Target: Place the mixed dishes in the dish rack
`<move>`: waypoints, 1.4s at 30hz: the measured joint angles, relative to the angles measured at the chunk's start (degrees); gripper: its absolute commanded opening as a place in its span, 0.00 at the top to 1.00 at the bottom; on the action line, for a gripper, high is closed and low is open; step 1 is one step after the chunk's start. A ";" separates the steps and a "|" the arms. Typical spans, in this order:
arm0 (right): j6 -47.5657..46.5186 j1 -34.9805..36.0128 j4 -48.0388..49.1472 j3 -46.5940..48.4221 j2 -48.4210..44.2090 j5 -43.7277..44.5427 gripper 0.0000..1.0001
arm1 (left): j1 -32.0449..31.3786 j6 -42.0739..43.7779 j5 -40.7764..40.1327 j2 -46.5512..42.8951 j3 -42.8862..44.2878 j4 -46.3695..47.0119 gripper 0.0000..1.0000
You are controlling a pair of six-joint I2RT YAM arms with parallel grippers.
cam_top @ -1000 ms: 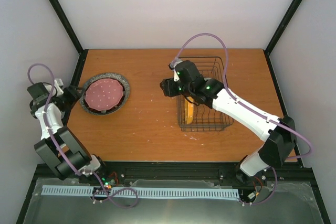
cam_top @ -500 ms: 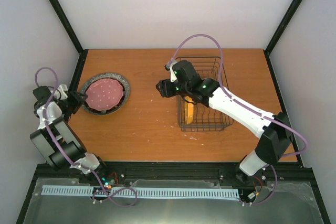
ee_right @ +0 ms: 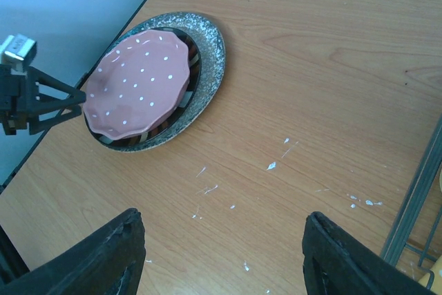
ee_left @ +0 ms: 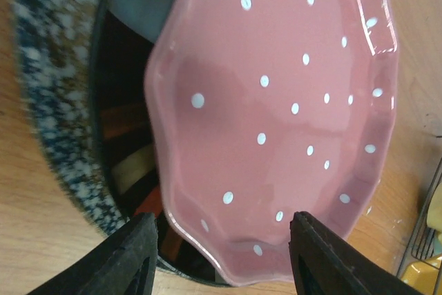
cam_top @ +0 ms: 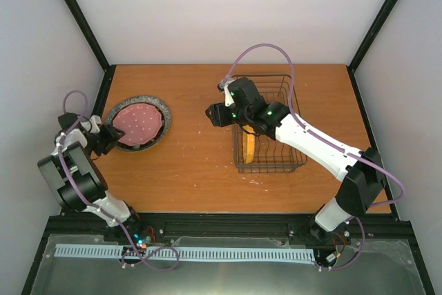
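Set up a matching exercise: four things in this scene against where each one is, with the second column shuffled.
1. pink speckled plate
2. grey speckled plate
3. orange-yellow plate
4. right gripper

A. on edge in the dish rack
B. flat on the table, under another plate
C. open, over bare wood
D. lying on another plate

Pairs: 1-D, 2-B, 3-A, 4-C

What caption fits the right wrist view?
Pink dotted plate on grey speckled plate, left end effector at its rim.
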 measured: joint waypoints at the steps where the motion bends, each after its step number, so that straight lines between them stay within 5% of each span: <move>1: -0.02 0.00 0.00 0.00 0.00 -0.02 0.38 | -0.76 0.00 -0.42 0.52 0.04 0.04 0.50; 7: -0.20 -0.35 -0.02 0.00 0.00 -0.04 0.39 | -2.89 0.13 -1.44 3.56 -0.50 1.18 0.59; 17: -0.17 -0.96 0.00 0.46 0.00 -0.11 0.39 | -2.73 -0.66 -1.55 4.92 -0.85 3.50 0.99; 36: -0.07 -0.96 0.02 2.38 0.59 -2.64 0.43 | -2.80 -0.22 -0.35 2.71 -1.20 4.72 0.99; 42: -2.38 1.70 -1.79 10.43 7.61 -6.36 0.40 | -2.80 0.09 0.96 2.71 -1.22 5.05 0.99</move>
